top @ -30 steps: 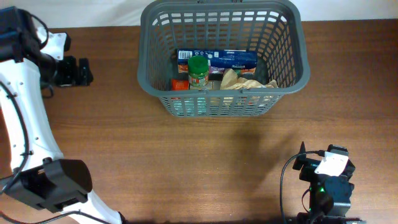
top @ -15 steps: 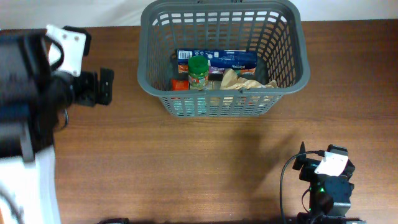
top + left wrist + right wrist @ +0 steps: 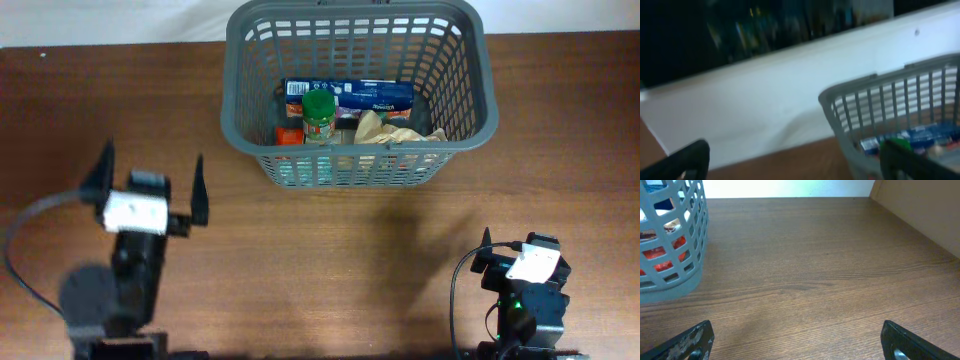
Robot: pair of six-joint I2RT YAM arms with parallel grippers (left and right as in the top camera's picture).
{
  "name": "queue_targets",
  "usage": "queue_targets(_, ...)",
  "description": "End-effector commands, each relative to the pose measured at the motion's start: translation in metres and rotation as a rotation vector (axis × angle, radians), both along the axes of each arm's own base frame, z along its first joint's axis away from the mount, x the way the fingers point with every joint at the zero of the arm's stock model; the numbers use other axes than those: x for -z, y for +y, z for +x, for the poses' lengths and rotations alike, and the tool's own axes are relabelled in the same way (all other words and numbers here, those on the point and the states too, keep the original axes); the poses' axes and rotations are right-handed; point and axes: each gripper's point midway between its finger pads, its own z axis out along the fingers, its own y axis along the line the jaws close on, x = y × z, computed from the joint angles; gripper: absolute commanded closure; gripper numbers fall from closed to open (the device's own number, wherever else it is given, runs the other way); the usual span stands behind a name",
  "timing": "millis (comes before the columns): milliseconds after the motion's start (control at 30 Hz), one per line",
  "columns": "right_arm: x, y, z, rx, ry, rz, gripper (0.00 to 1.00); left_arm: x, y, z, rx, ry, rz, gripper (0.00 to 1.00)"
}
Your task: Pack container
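Note:
The container, a dark grey slotted basket [image 3: 232, 120], stands at the back centre of the table. It holds a blue box [image 3: 350, 96], a green-lidded jar [image 3: 319, 113], a crumpled tan bag [image 3: 390, 130] and a red item [image 3: 288, 135]. My left gripper [image 3: 152, 165] is open and empty, front left of the basket and apart from it. The blurred left wrist view shows its open fingers [image 3: 797, 167] and the basket [image 3: 875, 90] to the right. My right gripper [image 3: 510, 250] is open and empty at the front right. Its fingers [image 3: 797, 342] are spread over bare wood, with the basket [image 3: 670, 280] at far left.
The wooden table [image 3: 350, 250] runs under both arms. A white wall [image 3: 765, 100] stands behind the table. A beige panel [image 3: 920, 205] stands at the far right edge in the right wrist view.
My left arm has swung from the table's far left edge toward the front left, its gripper still open and empty. The right arm and the basket have not moved.

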Motion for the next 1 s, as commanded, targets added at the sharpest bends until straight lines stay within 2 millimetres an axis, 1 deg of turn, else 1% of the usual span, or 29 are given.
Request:
queue_targets(0, 0.001, -0.001, 0.000, 0.008, -0.007, 0.006, 0.01, 0.036, -0.003, -0.008, 0.015, -0.015, -0.008, 0.01)
queue_targets(200, 0.001, -0.001, 0.000, 0.008, -0.007, 0.006, 0.01, 0.111, -0.003, -0.017, 0.015, 0.025, -0.009, 0.01)
queue_targets(267, 0.001, -0.001, 0.000, 0.008, -0.007, 0.006, 0.01, 0.129, -0.003, -0.019, 0.015, 0.025, -0.009, 0.01)
queue_targets(400, 0.001, -0.001, 0.000, 0.008, -0.007, 0.006, 0.01, 0.149, -0.003, -0.023, 0.015, -0.028, -0.008, 0.01)
queue_targets(467, 0.001, -0.001, 0.000, 0.008, -0.007, 0.006, 0.01, 0.157, -0.004, -0.024, 0.016, -0.026, -0.008, 0.01)
queue_targets(700, 0.001, -0.001, 0.000, 0.008, -0.007, 0.006, 0.01, 0.192, -0.003, -0.023, 0.013, 0.121, -0.012, 0.01)
queue_targets(767, 0.001, -0.001, 0.000, 0.008, -0.007, 0.006, 0.01, 0.205, -0.003, -0.023, 0.012, 0.173, -0.014, 0.01)
queue_targets(967, 0.001, -0.001, 0.000, 0.008, -0.007, 0.006, 0.01, 0.205, -0.003, -0.023, 0.012, 0.171, -0.014, 0.01)
